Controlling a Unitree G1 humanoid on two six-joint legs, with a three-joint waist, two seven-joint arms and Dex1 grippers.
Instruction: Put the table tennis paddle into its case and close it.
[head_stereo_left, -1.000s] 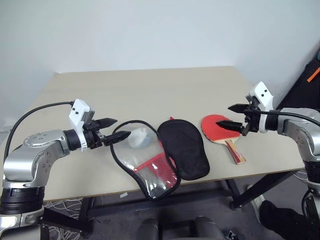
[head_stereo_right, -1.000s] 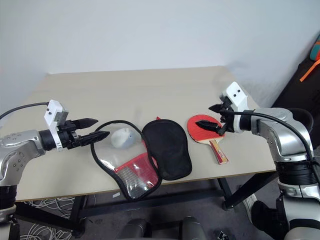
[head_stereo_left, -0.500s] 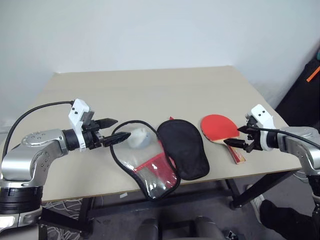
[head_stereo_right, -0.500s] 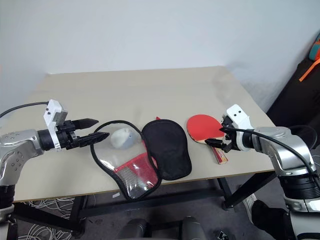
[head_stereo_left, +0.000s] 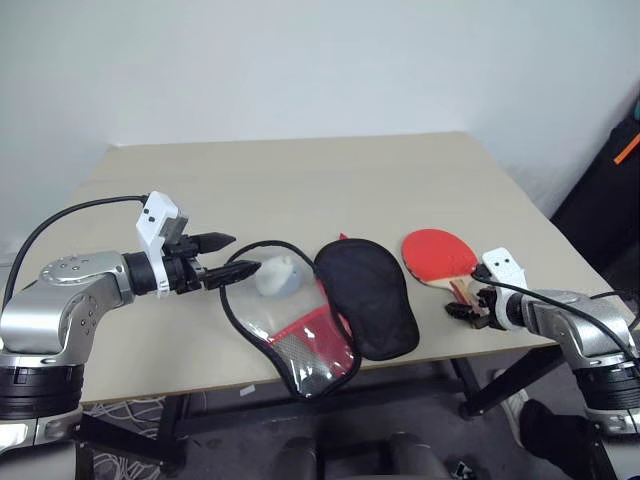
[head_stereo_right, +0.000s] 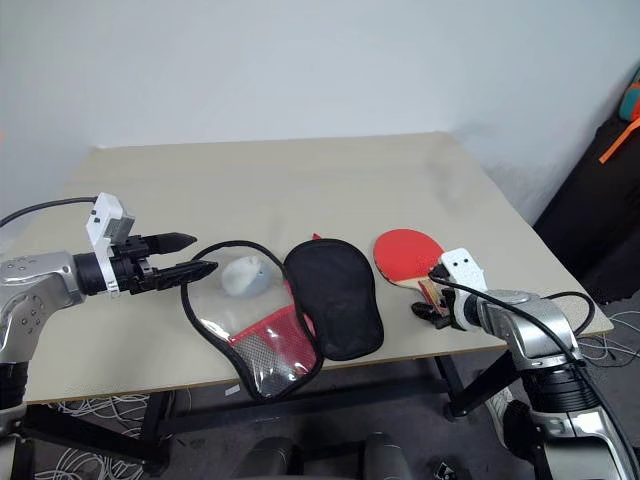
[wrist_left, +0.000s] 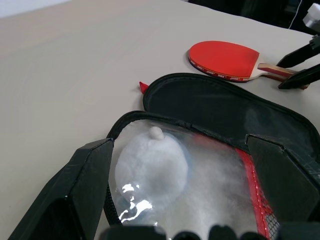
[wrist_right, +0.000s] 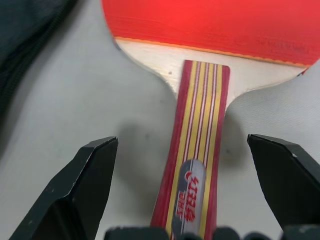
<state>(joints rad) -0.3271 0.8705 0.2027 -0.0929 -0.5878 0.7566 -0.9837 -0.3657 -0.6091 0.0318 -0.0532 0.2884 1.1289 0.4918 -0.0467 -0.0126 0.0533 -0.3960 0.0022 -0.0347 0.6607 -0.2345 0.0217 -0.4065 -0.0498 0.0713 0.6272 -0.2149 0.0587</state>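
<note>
Straddling the striped handle, the right tool (wrist_right: 187, 200) sits spread, clenching nothing, on the table tennis paddle (head_stereo_left: 441, 256). The handle runs straight out between its fingers toward the red blade ahead. Far across the worktop (head_stereo_left: 300, 180), the left tool (head_stereo_left: 232, 257) hangs spread beside the case (head_stereo_left: 330, 310).

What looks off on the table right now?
Nothing spilled or damaged. One oddity: a pale, rounded lump sits under the clear panel of the open case, near the left hand, where the paddle should go. I can't tell what it is. The right hand straddles the paddle's handle.
</note>
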